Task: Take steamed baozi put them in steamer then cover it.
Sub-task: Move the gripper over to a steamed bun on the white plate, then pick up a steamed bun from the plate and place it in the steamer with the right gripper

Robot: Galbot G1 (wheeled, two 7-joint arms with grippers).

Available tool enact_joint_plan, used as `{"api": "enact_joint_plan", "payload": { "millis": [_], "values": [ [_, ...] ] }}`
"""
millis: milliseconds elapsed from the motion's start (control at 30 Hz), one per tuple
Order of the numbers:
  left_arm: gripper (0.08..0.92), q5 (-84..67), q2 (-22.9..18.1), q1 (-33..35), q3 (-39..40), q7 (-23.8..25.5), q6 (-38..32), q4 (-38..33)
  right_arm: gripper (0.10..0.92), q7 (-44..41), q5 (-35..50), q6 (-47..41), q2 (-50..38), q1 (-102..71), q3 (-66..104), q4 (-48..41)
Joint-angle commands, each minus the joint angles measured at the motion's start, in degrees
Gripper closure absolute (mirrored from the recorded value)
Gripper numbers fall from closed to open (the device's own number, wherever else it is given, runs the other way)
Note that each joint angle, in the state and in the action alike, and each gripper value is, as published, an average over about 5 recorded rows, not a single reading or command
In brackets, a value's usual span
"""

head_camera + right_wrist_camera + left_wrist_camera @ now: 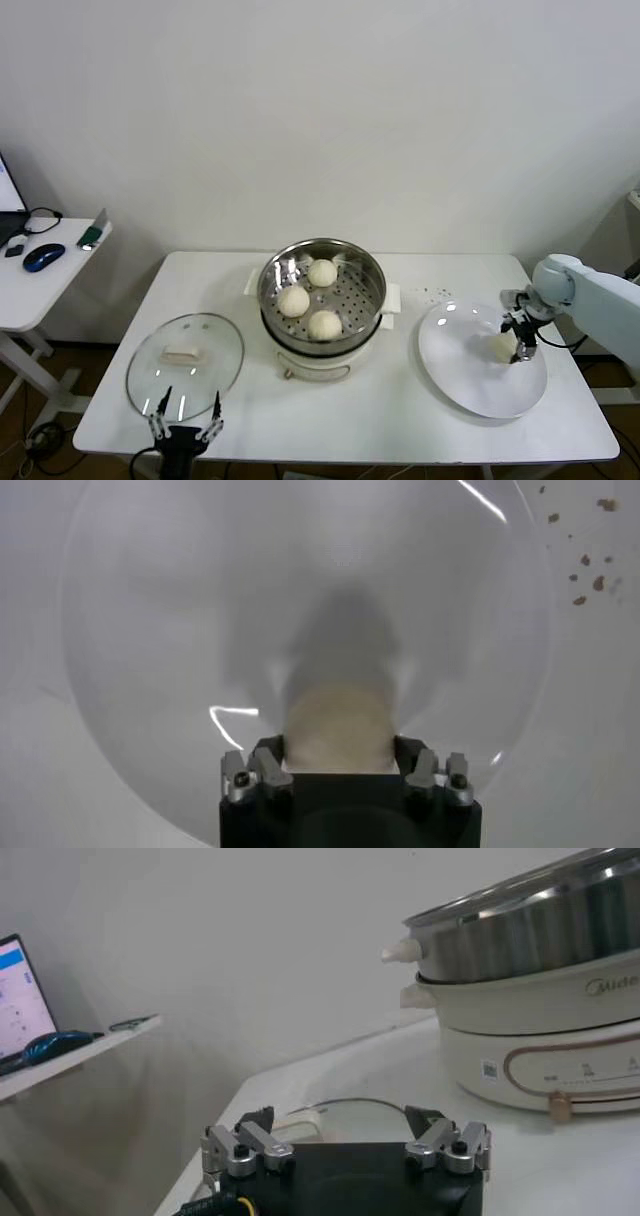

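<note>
The steamer [372,290] stands mid-table and holds three baozi [293,301] on its perforated tray; its side shows in the left wrist view [520,928]. A fourth baozi [499,346] is on the white plate [470,385] at the right. My right gripper [508,347] is closing on this baozi [338,725], low over the plate [150,630]. The glass cover [215,350] lies flat on the table left of the steamer. My left gripper [185,405] is open and empty at the cover's near edge [340,1113].
A side table at the far left holds a blue mouse [43,257] and a laptop [20,988]. Small dark crumbs [435,294] lie behind the plate. The table's front edge runs just beneath my left gripper.
</note>
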Motion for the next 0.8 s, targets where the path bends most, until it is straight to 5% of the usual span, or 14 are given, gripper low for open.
{"api": "enact_joint_plan", "payload": {
  "millis": [33, 533, 800],
  "values": [
    [0.177, -0.1, 0.0, 0.2, 0.1, 0.0, -0.1, -0.3, 0.333, 0.3, 8.2, -1.9, 0.7, 9.8, -7.8, 1.1],
    [0.177, -0.8, 0.8, 0.1, 2.0, 0.2, -0.2, -1.1, 0.33, 2.0, 46.9, -7.4, 21.1, 45.1, -36.3, 0.5],
    [0.177, -3.6, 1.6, 0.7, 2.8, 0.3, 0.1, -2.6, 0.33, 4.8, 58.4, -10.3, 29.8, 49.0, -39.4, 3.3]
  ]
}}
